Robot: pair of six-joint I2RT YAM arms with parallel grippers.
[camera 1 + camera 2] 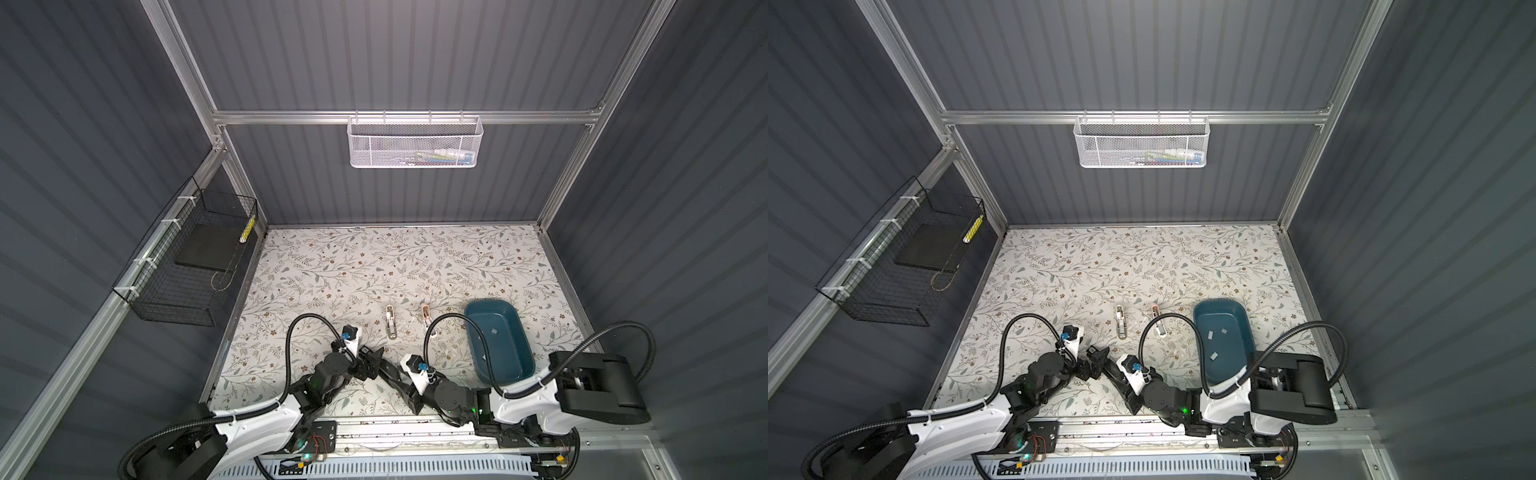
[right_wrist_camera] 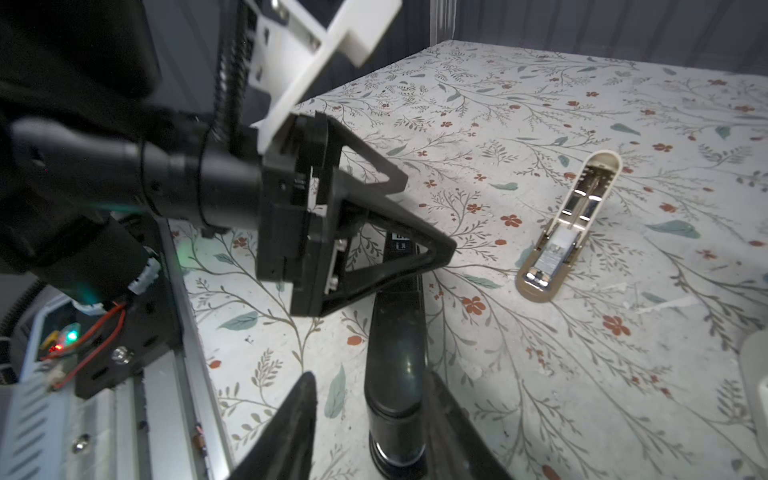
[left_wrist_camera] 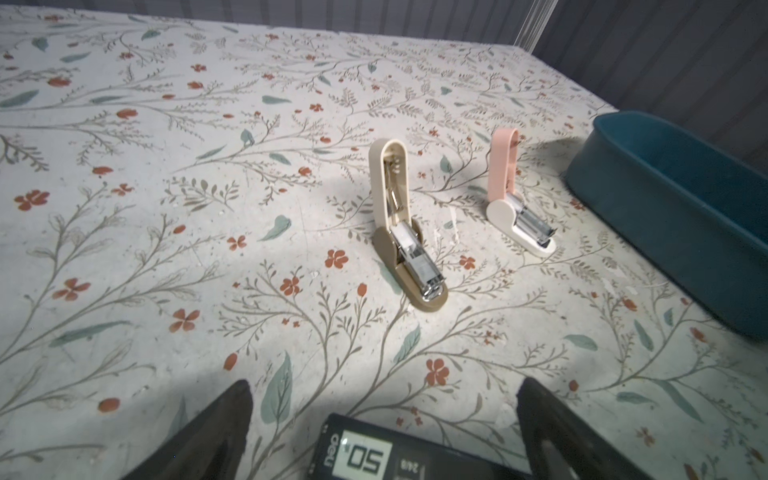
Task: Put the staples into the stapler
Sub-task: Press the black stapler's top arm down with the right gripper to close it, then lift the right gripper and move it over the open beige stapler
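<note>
Straddling black stapler (image 2: 397,332), right end effector (image 2: 370,376) sits slack w/ gap one side; left end effector (image 3: 384,384) gapes at other end. Staples (image 1: 1213,355) in tray (image 1: 1233,349), off right's outer side. Risk: unheld stapler skids if nudged.

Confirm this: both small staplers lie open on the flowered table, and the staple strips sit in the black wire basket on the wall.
One thing is off: the staple strips lie in the blue tub on the flowered table, as a top view shows. The rest holds: the beige stapler and the pink stapler both lie open on that table.
</note>
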